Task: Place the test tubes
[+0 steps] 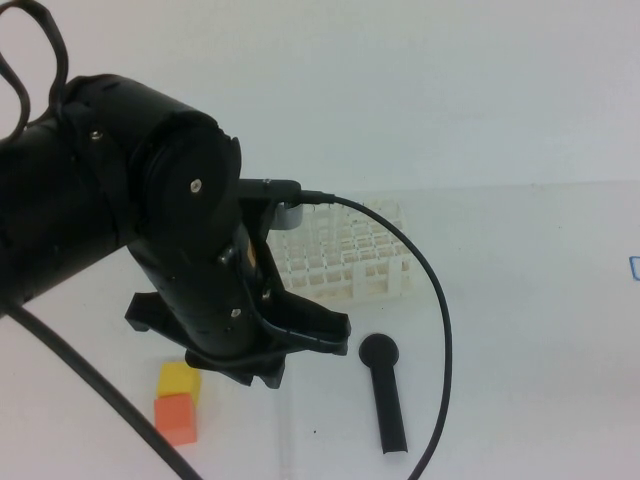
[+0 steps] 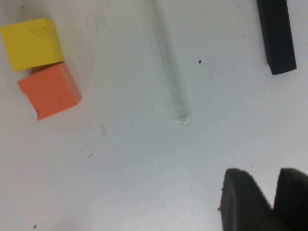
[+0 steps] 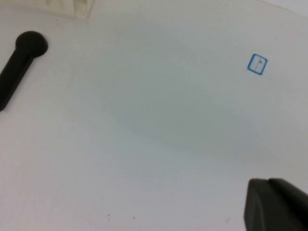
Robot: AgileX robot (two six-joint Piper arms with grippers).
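Currently, the left tool hangs over the near-left counter, just off the closed end of the test tube. Its fingers are drawn almost together, only a sliver between the tips, and hold nothing. The clear tube lies flat on the counter between the yellow block with the orange block on the left and the black pestle on the right. The white test tube rack stands farther back. The right tool hovers over bare counter to the right; whether it is open cannot be told.

Risks, as judged:
- The tube is near-invisible against the white counter, so a misaligned descent could close beside it.
- The tube is round, smooth glass, so an off-centre pinch may roll it or squirt it out.
- The left tool must spread first, or it would push the tube.
- The rack cells look narrow, so a tilted tube may catch a rim.

Markings: a small blue square sticker has an inner mark that is not legible. No brands are visible.
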